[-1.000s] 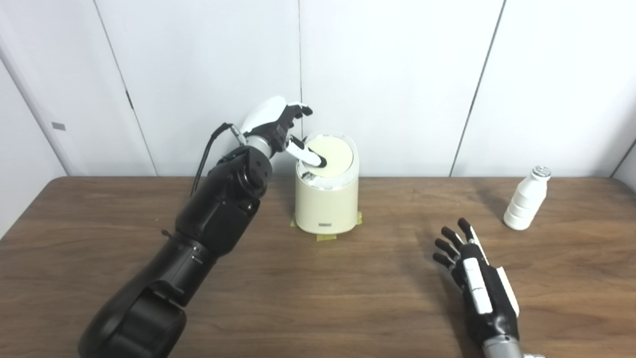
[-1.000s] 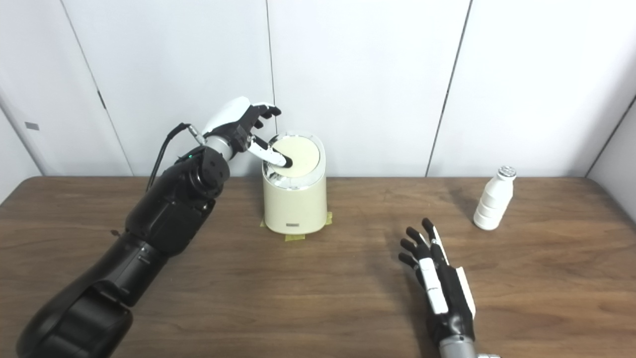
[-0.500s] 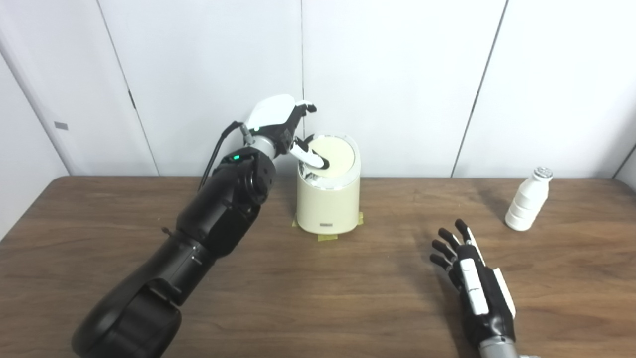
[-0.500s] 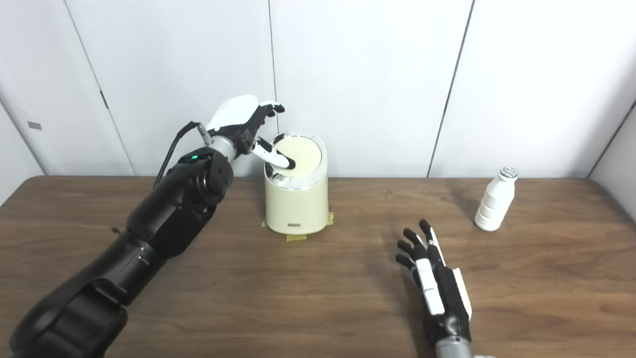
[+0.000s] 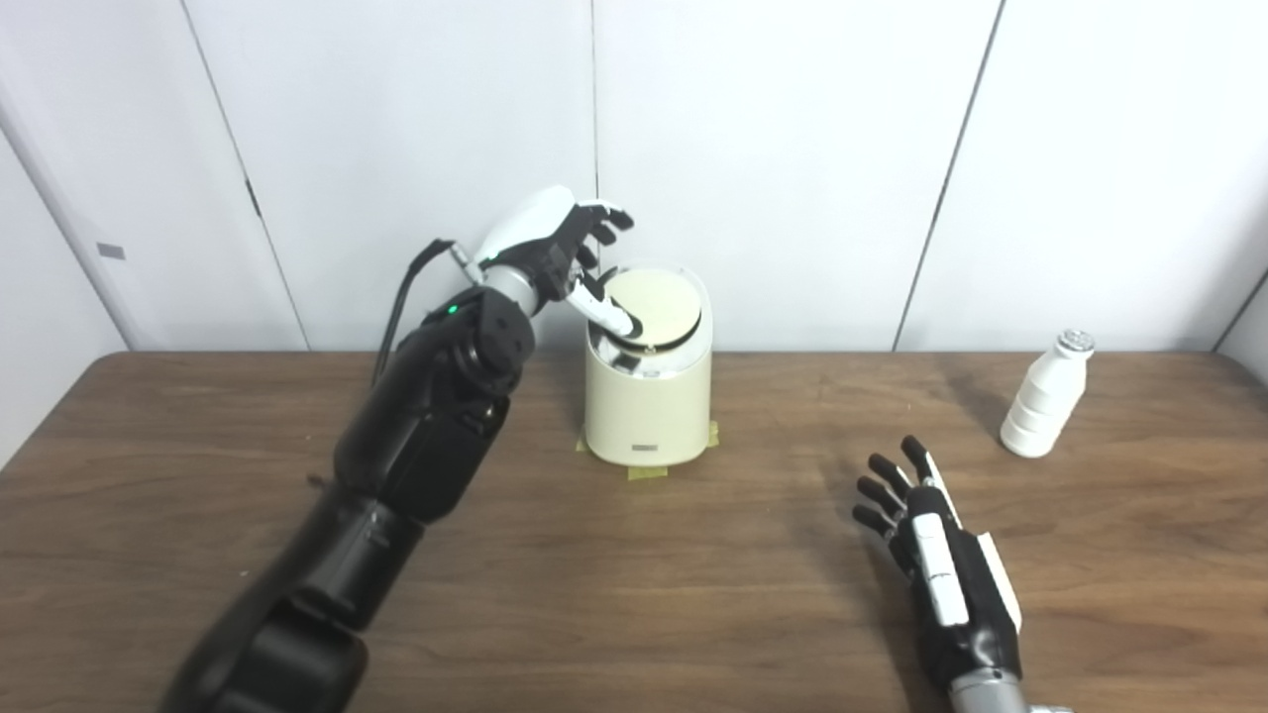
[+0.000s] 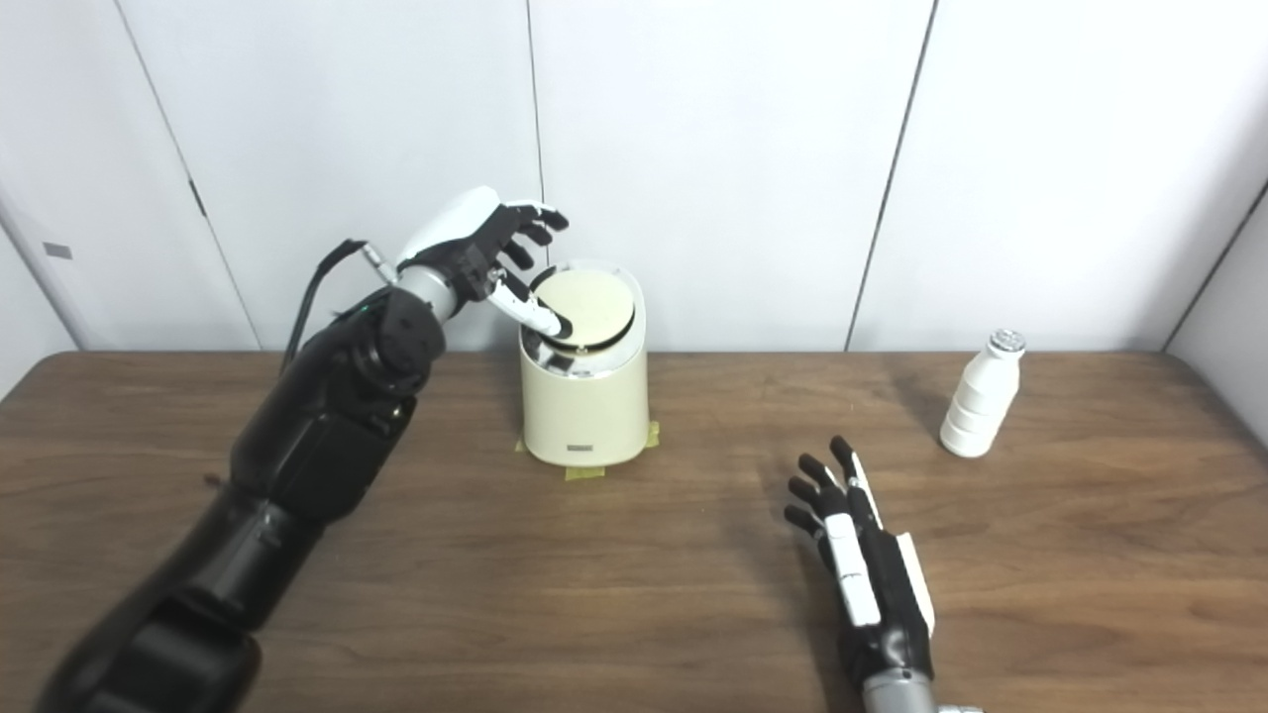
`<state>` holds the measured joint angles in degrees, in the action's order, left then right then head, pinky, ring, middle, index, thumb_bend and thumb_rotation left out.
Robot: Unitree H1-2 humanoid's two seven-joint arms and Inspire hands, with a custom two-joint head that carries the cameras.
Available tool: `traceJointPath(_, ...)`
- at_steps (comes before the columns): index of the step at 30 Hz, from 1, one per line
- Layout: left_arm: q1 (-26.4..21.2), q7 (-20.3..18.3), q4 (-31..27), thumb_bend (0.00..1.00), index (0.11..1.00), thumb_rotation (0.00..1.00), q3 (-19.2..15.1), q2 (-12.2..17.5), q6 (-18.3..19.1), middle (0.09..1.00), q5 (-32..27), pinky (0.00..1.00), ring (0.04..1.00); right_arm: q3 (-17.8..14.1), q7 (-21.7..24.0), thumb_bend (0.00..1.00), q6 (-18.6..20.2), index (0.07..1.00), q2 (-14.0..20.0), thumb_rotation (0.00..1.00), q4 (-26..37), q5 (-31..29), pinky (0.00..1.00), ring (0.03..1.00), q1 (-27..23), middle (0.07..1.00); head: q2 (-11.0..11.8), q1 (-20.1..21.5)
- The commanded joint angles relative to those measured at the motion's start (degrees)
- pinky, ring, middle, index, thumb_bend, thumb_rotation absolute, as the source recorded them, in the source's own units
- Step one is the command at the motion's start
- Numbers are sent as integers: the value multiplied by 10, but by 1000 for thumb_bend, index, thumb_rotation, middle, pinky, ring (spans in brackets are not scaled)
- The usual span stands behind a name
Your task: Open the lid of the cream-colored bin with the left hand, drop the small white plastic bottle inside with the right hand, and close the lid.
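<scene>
The cream-colored bin (image 5: 647, 406) stands at the back middle of the wooden table (image 5: 634, 594), on yellow tape. Its round lid (image 5: 656, 308) is tilted up a little at the front, showing a dark gap under the near rim. My left hand (image 5: 565, 243) hovers at the bin's upper left with fingers spread, one finger pressing on the lid's near left edge. The small white plastic bottle (image 5: 1042, 408) stands upright at the far right. My right hand (image 5: 936, 560) hovers open above the table well short of the bottle.
White wall panels (image 5: 792, 149) rise right behind the bin and the table's back edge. Bare wood lies between the bin, my right hand and the bottle.
The lid's front has lifted, opening a gap. My left hand's fingers have closed a little, and its forearm shifted slightly left. The right hand stayed still.
</scene>
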<state>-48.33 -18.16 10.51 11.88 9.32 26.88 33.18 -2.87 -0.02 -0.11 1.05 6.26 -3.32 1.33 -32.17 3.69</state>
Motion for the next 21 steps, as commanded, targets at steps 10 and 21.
traceJointPath(10, 104, 87, -137, 467, 824, 299, -121, -51, -21, 772, -119, 659, 736, -4, 3, 564, 0, 962, 4, 852, 33, -10, 826, 869, -4, 902, -7, 3)
traceJointPath(21, 241, 97, -217, 399, 886, 744, -150, -44, -45, 859, -225, 805, 831, -14, 1, 535, 17, 902, 17, 507, 47, -11, 769, 850, -2, 895, -10, 2)
